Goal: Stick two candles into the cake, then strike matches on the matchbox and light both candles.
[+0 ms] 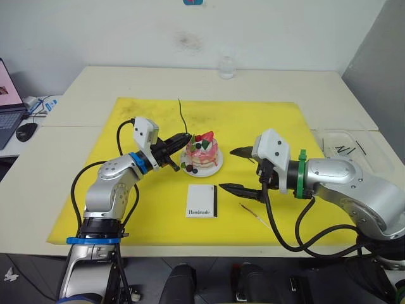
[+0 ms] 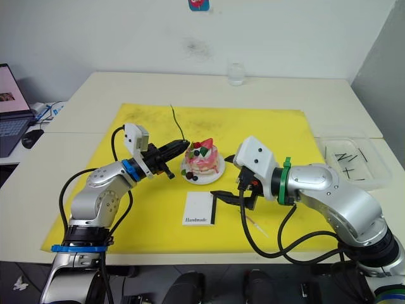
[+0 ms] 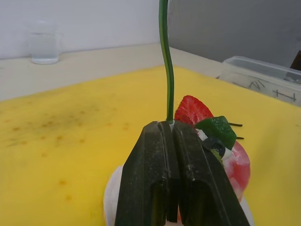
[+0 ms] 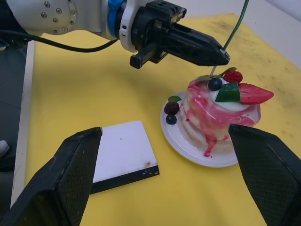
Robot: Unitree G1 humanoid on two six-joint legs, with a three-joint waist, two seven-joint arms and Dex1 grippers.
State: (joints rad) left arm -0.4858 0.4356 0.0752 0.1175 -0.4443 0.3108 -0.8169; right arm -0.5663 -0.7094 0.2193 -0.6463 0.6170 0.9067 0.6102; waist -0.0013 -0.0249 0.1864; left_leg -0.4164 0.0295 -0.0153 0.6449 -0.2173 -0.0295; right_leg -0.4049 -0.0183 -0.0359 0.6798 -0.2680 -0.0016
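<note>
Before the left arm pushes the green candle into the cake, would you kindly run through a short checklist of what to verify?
1. Left gripper shut on green candle: ok.
2. Candle's lower end over the cake top: ok.
3. Candle roughly upright: ok, slightly bent.
4. Right gripper open and apart from the cake: ok.
5. Matchbox lying on the yellow mat, apart from the plate: ok.
6. Red candle on the mat: ok.

**Hidden and cut off**

The green candle (image 3: 165, 61) runs off the left wrist view's edge, its lower end hidden between the left gripper (image 3: 172, 126) fingers. That gripper covers part of the cake (image 3: 225, 157). The tray's (image 1: 345, 147) sticks are too small to identify.
</note>
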